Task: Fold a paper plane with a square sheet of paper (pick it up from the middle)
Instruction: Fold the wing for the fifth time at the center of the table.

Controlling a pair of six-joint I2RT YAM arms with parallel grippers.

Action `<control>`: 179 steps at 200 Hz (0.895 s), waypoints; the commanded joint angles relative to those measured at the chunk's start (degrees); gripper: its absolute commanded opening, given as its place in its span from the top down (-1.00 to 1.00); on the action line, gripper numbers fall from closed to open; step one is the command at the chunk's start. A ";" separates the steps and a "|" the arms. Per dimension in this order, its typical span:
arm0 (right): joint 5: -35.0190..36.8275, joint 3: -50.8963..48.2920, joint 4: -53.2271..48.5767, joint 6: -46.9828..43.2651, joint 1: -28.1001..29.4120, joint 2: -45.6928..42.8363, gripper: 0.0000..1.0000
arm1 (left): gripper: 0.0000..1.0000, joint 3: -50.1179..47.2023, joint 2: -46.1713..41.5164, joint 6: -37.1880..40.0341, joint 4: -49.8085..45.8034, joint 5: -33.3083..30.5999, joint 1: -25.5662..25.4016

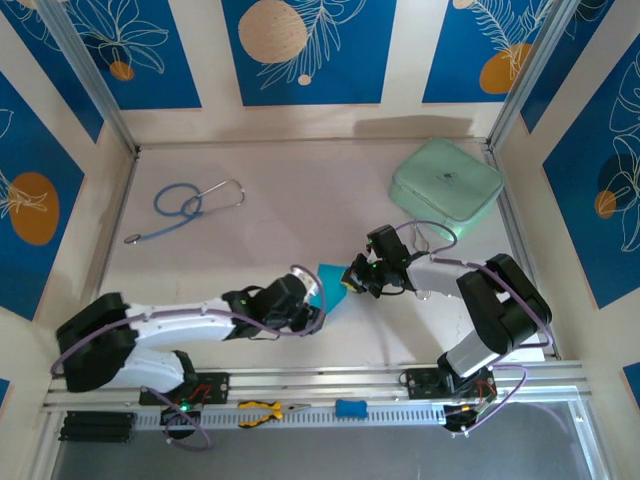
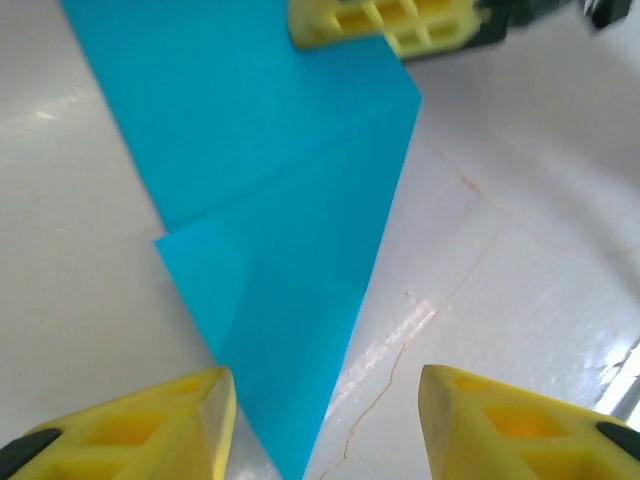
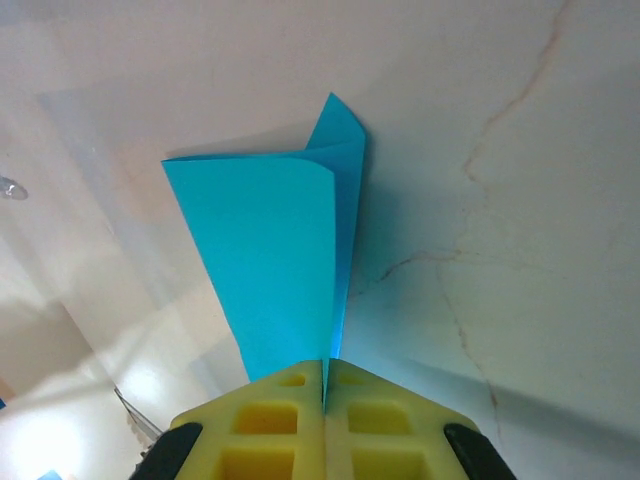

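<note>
The square sheet of paper is bright cyan and folded to a narrow pointed shape at the table's middle. My right gripper is shut on one end of it; in the right wrist view the folded paper rises straight out of the closed yellow fingertips. My left gripper stands open at the other end. In the left wrist view the paper's pointed tip lies on the table between the two spread yellow fingers, nearer the left one and not gripped. The right gripper's yellow fingers pinch the far edge.
A mint-green rounded case lies at the back right. A blue-tubed stethoscope lies at the back left. Yellow-handled pliers and a small blue block rest on the near rail. The white tabletop shows fine cracks.
</note>
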 commanded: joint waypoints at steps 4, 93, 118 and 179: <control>0.17 0.59 -2.12 1.30 0.23 -1.30 0.91 | -0.06 5.86 6.71 2.42 -4.02 -7.54 -3.59; -1.05 0.83 -2.11 1.78 -0.12 -2.02 0.85 | -0.07 10.94 14.49 2.01 -7.60 -12.00 -6.13; -1.41 0.84 -1.81 2.29 -0.39 -2.21 0.89 | -0.04 11.37 15.18 1.80 -8.41 -13.30 -6.63; -2.12 0.97 -1.44 2.84 -0.47 -2.35 0.91 | 0.02 13.02 16.36 1.23 -11.31 -17.97 -8.07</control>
